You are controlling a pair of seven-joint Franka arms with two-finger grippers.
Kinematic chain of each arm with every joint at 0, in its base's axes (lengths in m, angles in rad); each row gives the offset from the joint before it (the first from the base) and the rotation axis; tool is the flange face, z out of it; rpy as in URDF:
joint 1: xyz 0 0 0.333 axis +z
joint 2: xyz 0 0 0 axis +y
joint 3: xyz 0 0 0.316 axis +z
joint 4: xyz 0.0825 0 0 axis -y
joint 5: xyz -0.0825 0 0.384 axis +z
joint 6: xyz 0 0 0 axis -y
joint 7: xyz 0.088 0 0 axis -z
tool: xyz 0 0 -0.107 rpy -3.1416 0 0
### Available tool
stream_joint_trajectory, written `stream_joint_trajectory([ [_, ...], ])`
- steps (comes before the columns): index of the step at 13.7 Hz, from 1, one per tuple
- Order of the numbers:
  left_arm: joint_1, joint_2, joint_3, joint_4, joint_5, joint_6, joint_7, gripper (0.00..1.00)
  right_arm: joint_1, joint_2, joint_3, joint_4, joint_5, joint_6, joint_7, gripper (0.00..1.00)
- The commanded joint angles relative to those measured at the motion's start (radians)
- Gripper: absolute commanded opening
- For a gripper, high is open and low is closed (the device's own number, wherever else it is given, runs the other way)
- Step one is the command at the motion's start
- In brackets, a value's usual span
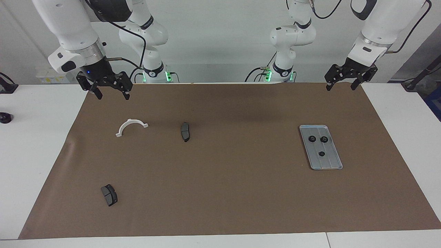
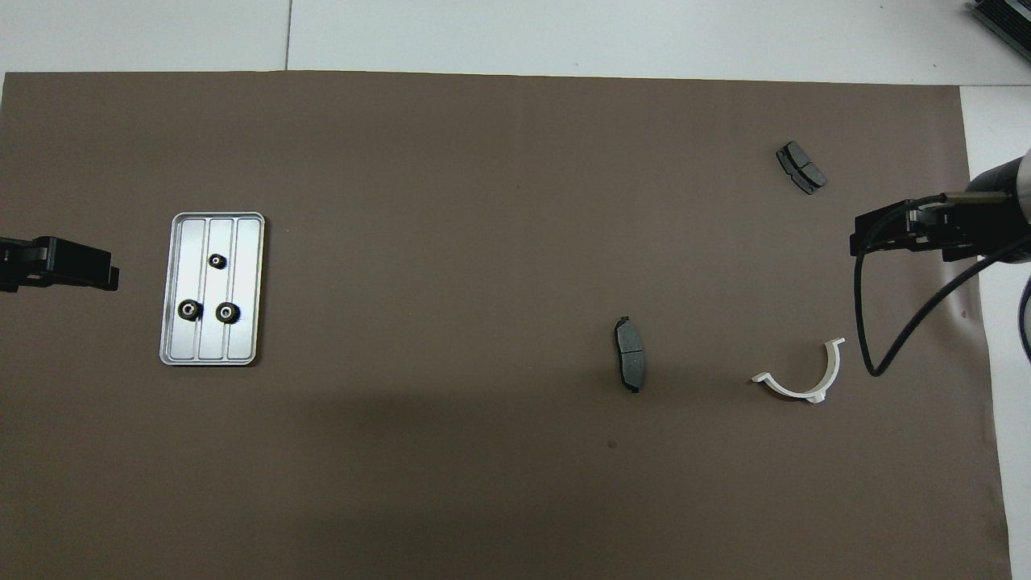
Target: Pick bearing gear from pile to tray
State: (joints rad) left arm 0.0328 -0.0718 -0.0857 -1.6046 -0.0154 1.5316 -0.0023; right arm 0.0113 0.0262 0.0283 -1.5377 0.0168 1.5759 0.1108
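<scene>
Three tiny black round gears (image 1: 317, 143) lie in the flat ridged silver-grey metal tray (image 1: 330, 164). Both the left pincer (image 1: 341, 85) and the right pincer (image 1: 109, 93) hang released and empty above the brown-covered worktop (image 1: 227, 193).

silver-grey ridged tray (image 1: 330, 163), black gears (image 1: 311, 138), white bracket (image 1: 131, 126), brown mat (image 1: 220, 179)
</scene>
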Motion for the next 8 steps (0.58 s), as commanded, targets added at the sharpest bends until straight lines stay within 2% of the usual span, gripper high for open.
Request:
stream_joint_trajectory([
  [1, 0.004, 0.006, -0.002, 0.015, -0.018, -0.028, 0.016, 1.0, -0.002, -0.003, -0.007, -0.004, 0.005, -0.008, -0.028, 1.0],
  [8, 0.002, 0.004, -0.002, 0.017, -0.018, -0.05, 0.016, 1.0, -0.005, -0.005, -0.008, -0.005, 0.005, -0.008, -0.02, 1.0],
])
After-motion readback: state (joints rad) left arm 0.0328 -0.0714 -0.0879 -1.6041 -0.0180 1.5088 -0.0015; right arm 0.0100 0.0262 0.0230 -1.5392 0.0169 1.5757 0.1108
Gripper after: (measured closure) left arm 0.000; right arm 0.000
